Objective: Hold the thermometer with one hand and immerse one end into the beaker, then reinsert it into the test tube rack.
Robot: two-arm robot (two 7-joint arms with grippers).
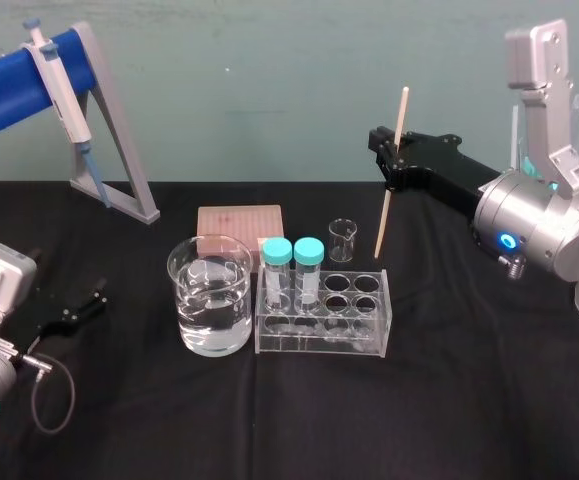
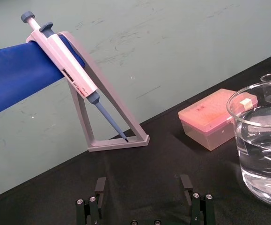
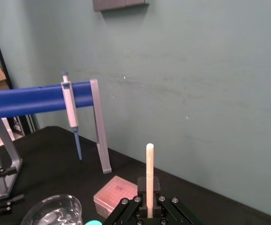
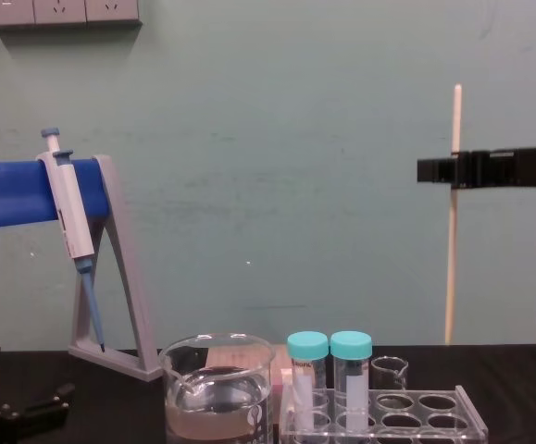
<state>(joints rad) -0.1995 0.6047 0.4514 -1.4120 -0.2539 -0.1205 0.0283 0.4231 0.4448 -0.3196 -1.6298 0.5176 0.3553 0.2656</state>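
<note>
The thermometer (image 1: 390, 180), a thin cream rod, hangs upright in the air with my right gripper (image 1: 396, 158) shut on its upper part. Its lower tip is above and behind the right end of the clear test tube rack (image 1: 369, 318). In the chest view the thermometer (image 4: 452, 250) ends just above rack (image 4: 425, 409) height, held by the right gripper (image 4: 453, 170). The beaker (image 1: 210, 296), holding clear water, stands left of the rack, well left of the rod. My left gripper (image 1: 81, 305) rests open near the table's left edge; its fingers (image 2: 100, 186) hold nothing.
Two teal-capped tubes (image 1: 292, 262) stand in the rack's left holes. A pink tip box (image 1: 239, 222) and a small glass beaker (image 1: 342, 240) sit behind the rack. A pipette (image 1: 62, 90) hangs on a grey-and-blue stand (image 1: 119, 180) at back left.
</note>
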